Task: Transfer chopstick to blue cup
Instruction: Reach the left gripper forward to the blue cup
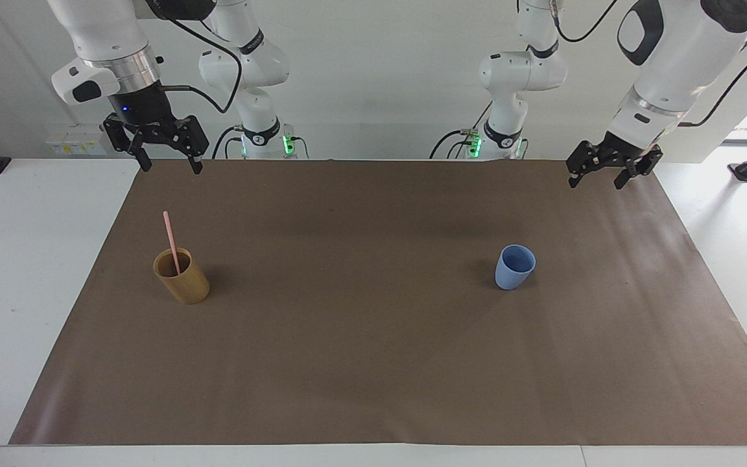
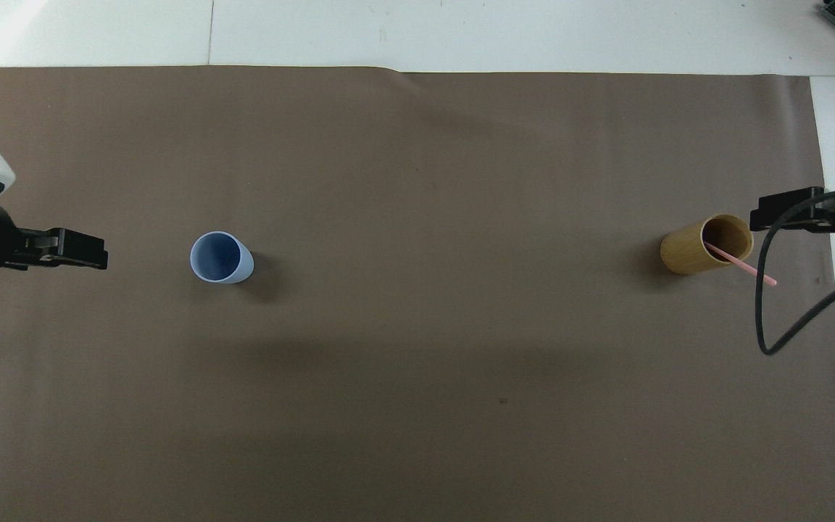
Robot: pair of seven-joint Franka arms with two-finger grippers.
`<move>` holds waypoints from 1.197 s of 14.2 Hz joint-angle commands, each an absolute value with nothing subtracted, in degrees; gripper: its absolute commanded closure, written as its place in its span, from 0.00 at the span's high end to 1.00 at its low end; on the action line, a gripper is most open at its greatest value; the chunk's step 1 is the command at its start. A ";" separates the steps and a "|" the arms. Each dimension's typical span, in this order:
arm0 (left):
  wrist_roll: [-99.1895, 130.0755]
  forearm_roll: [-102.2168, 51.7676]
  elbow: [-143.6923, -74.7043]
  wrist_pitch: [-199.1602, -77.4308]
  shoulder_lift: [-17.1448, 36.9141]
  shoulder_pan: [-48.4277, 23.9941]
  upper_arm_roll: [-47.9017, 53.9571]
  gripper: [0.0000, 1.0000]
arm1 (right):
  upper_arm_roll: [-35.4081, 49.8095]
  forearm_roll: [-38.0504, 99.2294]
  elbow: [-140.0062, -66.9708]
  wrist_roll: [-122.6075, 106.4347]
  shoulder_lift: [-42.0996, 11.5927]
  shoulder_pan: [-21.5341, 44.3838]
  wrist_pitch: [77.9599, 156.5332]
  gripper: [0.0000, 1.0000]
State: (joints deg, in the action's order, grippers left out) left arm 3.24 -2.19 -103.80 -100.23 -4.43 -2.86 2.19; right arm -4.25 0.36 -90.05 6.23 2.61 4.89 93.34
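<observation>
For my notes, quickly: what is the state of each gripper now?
Left gripper: open, holding nothing, over the brown mat.
Right gripper: open, holding nothing.

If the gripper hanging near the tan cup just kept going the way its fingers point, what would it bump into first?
Probably only the brown mat: the right gripper, open, points down, clear of the tan cup and chopstick.

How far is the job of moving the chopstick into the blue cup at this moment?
Nothing is done yet: the chopstick stands in the tan cup, and the blue cup is empty. In hand: the left gripper, open, is over the paper's edge toward the blue cup; the right gripper, open, waits over the edge near the tan cup. Left: grasp the chopstick, lift it out, carry it across, drop it in.
</observation>
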 commanded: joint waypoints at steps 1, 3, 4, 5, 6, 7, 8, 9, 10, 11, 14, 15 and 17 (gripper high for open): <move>8.52 -2.99 -110.82 -109.75 -4.40 -4.83 1.49 1.00 | -4.31 0.35 -89.12 6.24 2.20 4.83 92.29 1.00; 8.88 -2.99 -111.09 -112.75 -1.42 -5.45 1.49 1.00 | -4.31 0.26 -89.21 6.24 2.20 4.83 92.29 1.00; 9.14 -3.77 -111.18 -114.50 -0.10 -5.45 1.49 1.00 | -4.31 0.35 -89.12 6.24 2.20 4.83 92.29 1.00; 10.71 -4.91 -111.70 -116.44 0.87 -5.45 1.49 1.00 | -4.31 0.35 -89.12 6.24 2.20 4.83 92.29 1.00; 12.03 -5.01 -112.58 -118.37 2.18 -5.45 1.49 1.00 | -4.31 0.35 -89.12 6.24 2.20 4.83 92.29 1.00; 12.48 -5.10 -114.24 -120.56 2.63 -5.62 1.49 1.00 | -4.31 0.35 -89.12 6.24 2.20 4.83 92.29 1.00; 12.57 -5.10 -116.69 -123.63 3.07 -6.67 1.49 1.00 | -4.31 0.35 -89.21 6.24 2.20 4.83 92.29 1.00; 12.57 -5.18 -119.07 -126.79 3.25 -7.20 1.49 1.00 | -4.31 0.35 -89.12 6.24 2.20 4.83 92.29 1.00; 13.26 -5.27 -120.66 -129.09 3.43 -7.29 1.49 1.00 | -4.31 0.35 -89.21 6.24 2.20 4.83 92.29 1.00; 14.23 -5.27 -121.63 -130.33 4.04 -7.47 1.49 1.00 | -4.31 0.35 -89.21 6.15 2.28 4.83 91.94 1.00; 14.50 -5.27 -122.08 -131.22 5.79 -8.35 1.49 1.00 | -3.78 0.35 -89.30 5.80 2.46 5.36 91.32 1.00; 14.59 -5.27 -122.52 -131.92 6.32 -8.35 1.49 0.78 | -3.78 0.35 -89.30 5.71 2.46 4.93 91.23 1.00; 14.68 -5.27 -122.78 -132.28 6.42 -8.44 1.49 0.00 | -4.39 0.35 -89.30 5.80 2.46 4.75 91.23 1.00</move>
State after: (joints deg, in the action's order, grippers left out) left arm 14.20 -4.33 -121.57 -130.31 6.44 -7.31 2.32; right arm -3.91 0.37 -90.05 6.23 2.61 5.08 92.37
